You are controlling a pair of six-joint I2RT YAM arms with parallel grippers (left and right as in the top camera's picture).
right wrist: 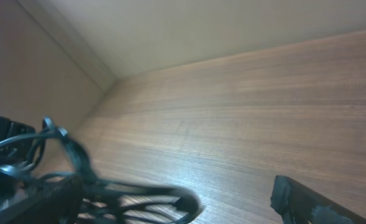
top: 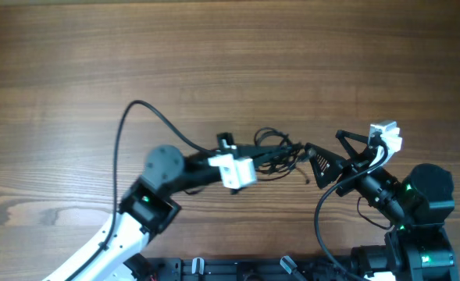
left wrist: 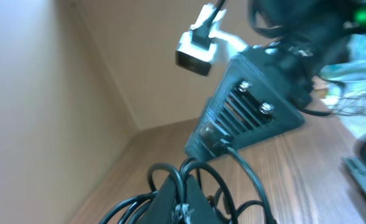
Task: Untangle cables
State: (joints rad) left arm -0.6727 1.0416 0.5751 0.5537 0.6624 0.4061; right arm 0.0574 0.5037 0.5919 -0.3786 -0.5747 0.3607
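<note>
Jaws closed on the cables (top: 275, 152), the left gripper (top: 280, 154) holds the knotted bundle just beside the right gripper (top: 323, 142), whose own jaws stand wide apart, one finger (right wrist: 40, 199) against the loops, above the wooden table (top: 214, 55).

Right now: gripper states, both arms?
Left gripper: looks closed on the cables.
Right gripper: open, jaws wide apart, gripping nothing.
</note>
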